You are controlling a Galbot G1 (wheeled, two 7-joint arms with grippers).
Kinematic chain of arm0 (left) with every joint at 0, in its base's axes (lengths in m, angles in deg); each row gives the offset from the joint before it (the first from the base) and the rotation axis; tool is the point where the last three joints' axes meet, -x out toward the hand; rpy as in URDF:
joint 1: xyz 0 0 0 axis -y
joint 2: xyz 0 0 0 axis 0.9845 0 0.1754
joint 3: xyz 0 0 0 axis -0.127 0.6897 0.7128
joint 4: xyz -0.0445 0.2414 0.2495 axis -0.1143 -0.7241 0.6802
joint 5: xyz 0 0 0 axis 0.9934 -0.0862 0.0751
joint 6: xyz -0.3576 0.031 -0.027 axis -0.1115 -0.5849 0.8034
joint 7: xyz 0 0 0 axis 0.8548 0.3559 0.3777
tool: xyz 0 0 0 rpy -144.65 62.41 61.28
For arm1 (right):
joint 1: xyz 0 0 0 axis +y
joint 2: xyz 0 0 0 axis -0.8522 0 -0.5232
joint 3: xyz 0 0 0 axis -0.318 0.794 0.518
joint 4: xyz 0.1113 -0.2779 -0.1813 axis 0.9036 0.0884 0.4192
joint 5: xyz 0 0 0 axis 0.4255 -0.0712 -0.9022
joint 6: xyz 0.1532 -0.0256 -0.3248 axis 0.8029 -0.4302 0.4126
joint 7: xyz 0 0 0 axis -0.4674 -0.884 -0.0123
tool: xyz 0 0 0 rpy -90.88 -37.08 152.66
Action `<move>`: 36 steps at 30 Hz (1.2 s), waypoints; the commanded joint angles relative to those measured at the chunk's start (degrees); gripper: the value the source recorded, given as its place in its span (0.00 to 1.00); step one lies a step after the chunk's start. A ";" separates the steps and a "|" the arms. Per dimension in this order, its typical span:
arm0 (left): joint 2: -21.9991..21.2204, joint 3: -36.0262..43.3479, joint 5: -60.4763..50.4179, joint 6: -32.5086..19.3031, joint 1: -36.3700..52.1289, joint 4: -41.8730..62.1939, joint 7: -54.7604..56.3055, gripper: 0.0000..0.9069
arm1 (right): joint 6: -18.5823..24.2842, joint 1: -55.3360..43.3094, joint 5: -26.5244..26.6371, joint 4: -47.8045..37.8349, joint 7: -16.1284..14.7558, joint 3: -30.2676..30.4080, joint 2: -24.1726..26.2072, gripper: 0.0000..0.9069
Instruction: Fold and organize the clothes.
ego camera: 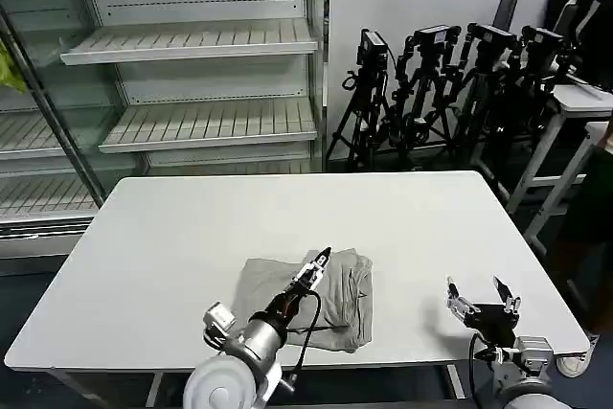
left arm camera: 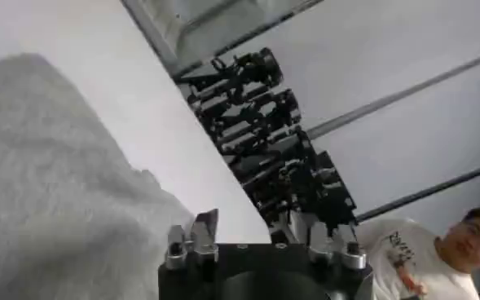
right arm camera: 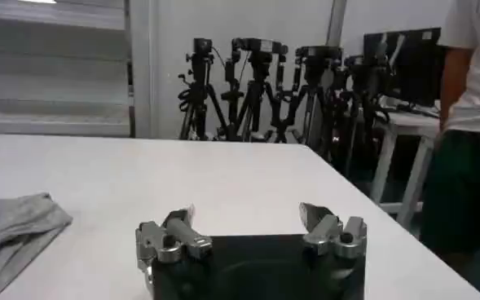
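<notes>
On the near half of the white desk [ego camera: 172,237], slightly left of centre, lies the light grey T-shirt [ego camera: 335,308], folded into a rough rectangle with its layered edges bunched along the right side. The left gripper [ego camera: 314,269] reaches forward from the near edge and sits over the far part of the folded cloth, its fingers spread wide well above the fabric, with nothing between them. In the left wrist view the grey T-shirt [left arm camera: 52,196] lies against the bare desk surface [left arm camera: 101,73], with the left gripper [left arm camera: 264,244] just beside the garment's edge.

At the near right of the desk, well apart from the T-shirt, the right gripper [ego camera: 482,294] hovers low above the bare surface with its fingers spread wide and nothing between them. The right wrist view shows the right gripper [right arm camera: 252,224] open over the desk [right arm camera: 223,171], with a corner of the T-shirt [right arm camera: 15,224] lying off to the robot's left.

Beyond the far edge stand empty white shelves [ego camera: 206,83] at the left and a row of black tripods [ego camera: 450,93] at the right.
</notes>
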 commanded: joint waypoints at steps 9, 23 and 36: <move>16.43 -16.53 -15.42 7.65 -11.25 -8.24 -4.29 1.00 | 0.00 -2.00 -0.05 -1.84 -0.10 1.29 -0.42 1.00; 19.82 -14.93 4.08 7.91 -7.24 4.49 -6.40 1.00 | -0.01 -1.03 0.99 -1.68 -0.09 0.35 0.05 1.00; 19.18 -12.34 8.20 7.81 -0.25 10.01 -8.22 1.00 | -0.07 0.27 1.58 -0.80 -0.01 -0.92 0.25 1.00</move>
